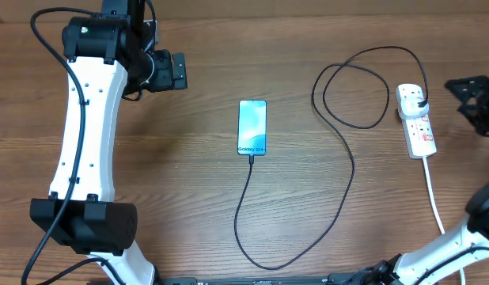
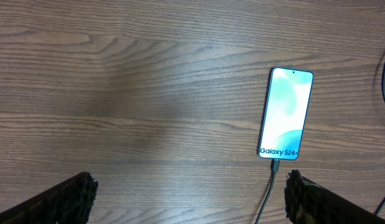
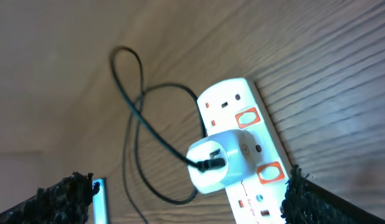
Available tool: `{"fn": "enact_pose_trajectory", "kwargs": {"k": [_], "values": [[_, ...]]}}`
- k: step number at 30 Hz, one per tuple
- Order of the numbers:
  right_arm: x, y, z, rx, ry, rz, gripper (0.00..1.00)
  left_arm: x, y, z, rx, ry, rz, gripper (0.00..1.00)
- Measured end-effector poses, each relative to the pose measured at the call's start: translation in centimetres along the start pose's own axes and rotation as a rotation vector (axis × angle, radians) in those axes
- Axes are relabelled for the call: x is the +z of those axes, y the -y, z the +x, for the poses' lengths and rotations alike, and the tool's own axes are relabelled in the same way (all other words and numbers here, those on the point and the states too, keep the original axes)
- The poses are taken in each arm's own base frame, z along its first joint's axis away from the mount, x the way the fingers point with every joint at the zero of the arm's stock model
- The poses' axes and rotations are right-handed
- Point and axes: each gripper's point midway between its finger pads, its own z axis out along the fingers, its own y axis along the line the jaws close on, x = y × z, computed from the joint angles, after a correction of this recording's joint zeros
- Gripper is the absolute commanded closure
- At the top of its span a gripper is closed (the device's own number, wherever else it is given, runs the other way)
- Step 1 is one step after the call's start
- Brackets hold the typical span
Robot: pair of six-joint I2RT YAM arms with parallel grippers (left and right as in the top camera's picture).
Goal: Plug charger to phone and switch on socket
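**A:** Where is the phone point(image 1: 252, 127)?

**B:** It lies flat near the middle of the table point(image 1: 189, 198), screen up and glowing blue-teal. The dark lettering is at its near end.

**A:** And the charger point(image 1: 354, 168)?

**B:** The tip of its thin black cable is in the phone's near end. From there the cable runs nearer, curves round to the right, and heads far again. It makes a loop just left of the socket point(image 1: 419, 131) and ends in a white adapter point(image 3: 220, 160) seated in the strip, toward its far end.

**A:** How does the socket lie?

**B:** It is on the right side of the table, lengthwise from far to near, and its thick white cord point(image 1: 434, 198) trails toward the near edge. Red-orange switches point(image 3: 247, 118) show on it, but I cannot tell whether any is pressed.

**A:** What about the left gripper point(image 2: 189, 176)?

**B:** It is at the far left, well apart from the phone. Its fingers point(image 2: 68, 199) are spread wide, with only bare wood between them.

**A:** And the right gripper point(image 3: 187, 175)?

**B:** It hangs just right of the socket's far end without touching it. Its fingers are also spread wide and hold nothing.
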Motion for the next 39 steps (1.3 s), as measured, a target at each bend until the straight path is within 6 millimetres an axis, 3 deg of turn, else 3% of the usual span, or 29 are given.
{"fn": "enact_pose_trajectory", "kwargs": {"k": [4, 7, 22, 39], "values": [[2.6, 0.5, 0.9, -0.015, -0.053, 0.043, 0.0, 0.0, 0.0, 0.0, 0.0, 0.0, 0.0, 0.0], [3.5, 1.0, 1.4, -0.016, -0.076, 0.076, 0.0, 0.0, 0.1, 0.0, 0.001, 0.0, 0.0, 0.0], [3.6, 2.7, 2.4, 0.009, -0.101, 0.157, 0.0, 0.0, 0.1, 0.0, 0.001, 0.0, 0.0, 0.0], [4.1, 2.2, 2.6, 0.0, -0.112, 0.152, 0.0, 0.0, 0.1, 0.0, 0.002, 0.0, 0.0, 0.0]]}}
